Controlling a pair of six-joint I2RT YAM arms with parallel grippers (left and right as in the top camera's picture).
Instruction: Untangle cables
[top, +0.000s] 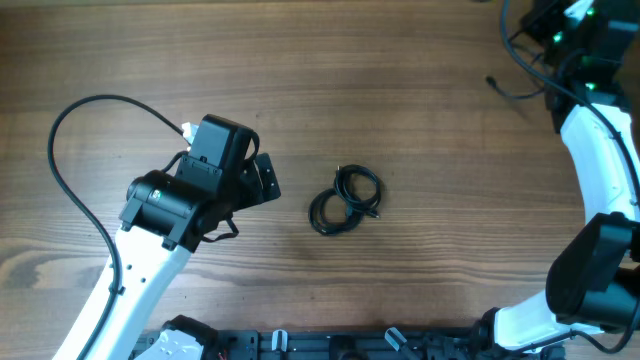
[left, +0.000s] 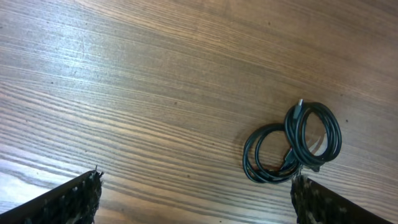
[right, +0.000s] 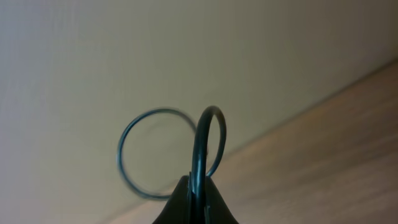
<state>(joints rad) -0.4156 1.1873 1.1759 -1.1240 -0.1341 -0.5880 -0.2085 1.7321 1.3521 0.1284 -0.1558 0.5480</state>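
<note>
A small bundle of thin black cables (top: 345, 200) lies coiled in two overlapping loops on the wooden table; in the left wrist view the bundle (left: 292, 143) shows a small plug end at its top. My left gripper (top: 266, 180) stands open just left of the bundle, its fingertips (left: 78, 199) wide apart, with both well above the table. My right gripper (right: 198, 186) is shut on one thin black cable (right: 202, 137), which loops up from the jaws, lifted off the table. A loose thin strand (top: 512, 91) shows at the far right.
The right arm (top: 600, 160) curves along the table's right edge up to the far right corner. A thick black arm cable (top: 70, 170) arcs over the left side of the table. A black rail (top: 330, 345) runs along the near edge.
</note>
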